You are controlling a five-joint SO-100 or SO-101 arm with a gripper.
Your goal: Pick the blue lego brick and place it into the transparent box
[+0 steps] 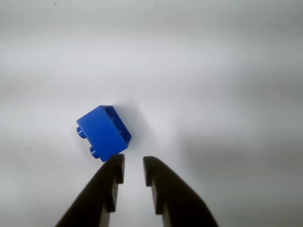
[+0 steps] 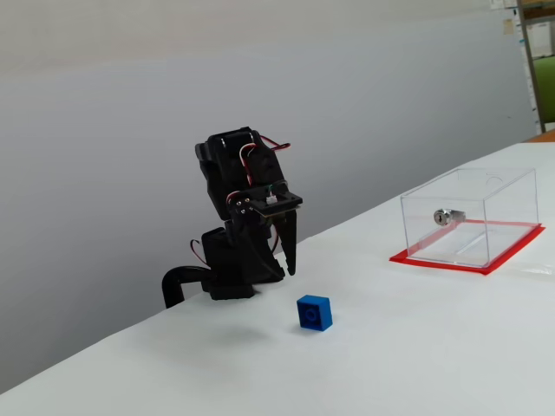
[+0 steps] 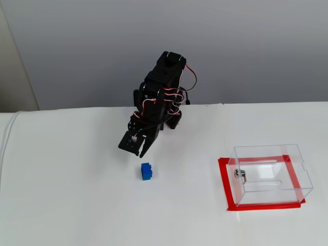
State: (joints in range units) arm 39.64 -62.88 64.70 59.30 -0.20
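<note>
Wrist view: the black two-finger claw (image 1: pixel 134 170), narrowly parted and empty, hovers near the small bright blue plastic lego brick (image 1: pixel 104 133) on the white bench (image 1: pixel 227 94). Approach step; next, widen and shift left over it.

The wrist view looks closely down past the gripper (image 1: pixel 134 171) onto the blue lego brick (image 1: pixel 105 133), one fixed view watches low from the table's side, another high from the front, both sharing arm, brick and transparent box (image 2: pixel 471 221).
</note>
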